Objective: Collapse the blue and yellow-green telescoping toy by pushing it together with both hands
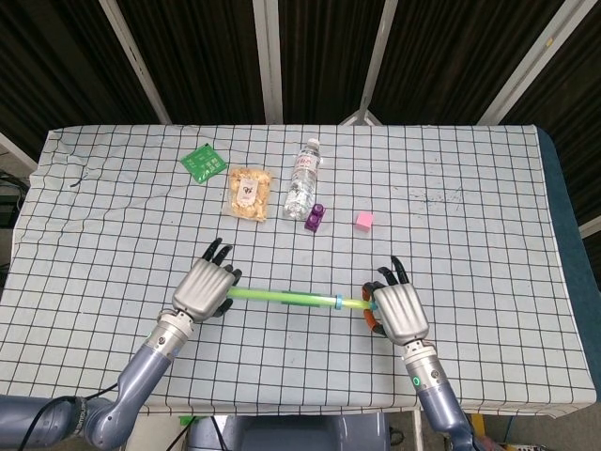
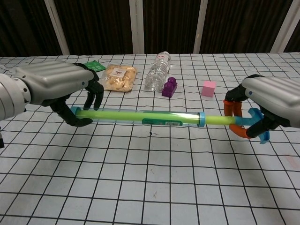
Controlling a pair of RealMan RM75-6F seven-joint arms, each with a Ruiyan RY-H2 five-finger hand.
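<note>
Checked tablecloth (image 1: 488, 188) beneath hand-held telescoping toy (image 2: 140, 116)

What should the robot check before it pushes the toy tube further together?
1. Left hand grips the wide end of the tube: ok.
2. Right hand holds the handle end: ok.
3. Thin rod lines up straight with the tube: ok.
4. Tube held clear of the table: ok.
5. Bottle and purple block out of the path: ok.
6. Rod slides freely inside: cannot tell.
</note>
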